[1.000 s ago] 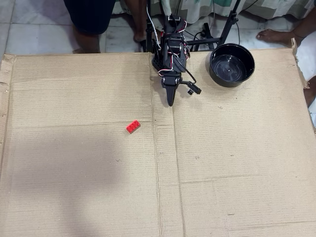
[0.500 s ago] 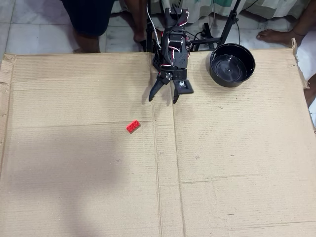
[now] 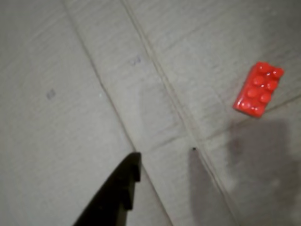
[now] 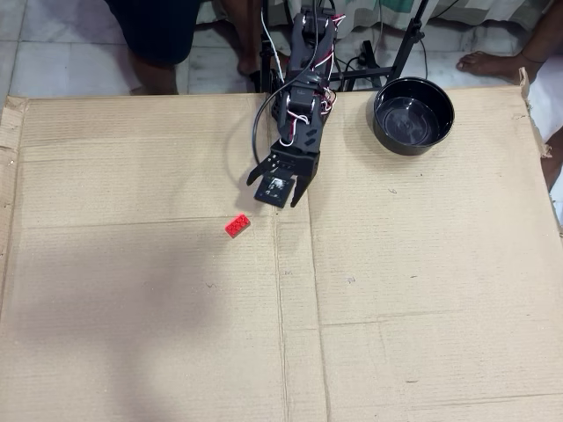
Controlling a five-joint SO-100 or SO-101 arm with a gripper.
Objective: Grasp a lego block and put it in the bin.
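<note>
Gripper (image 4: 271, 191) hangs with jaws spread and empty; the lego block (image 4: 237, 225) lies just beyond its tips, untouched.

The lego block (image 4: 237, 225) is bright red, the bin (image 4: 413, 115) glossy black, the cardboard (image 4: 396, 290) plain brown.
</note>
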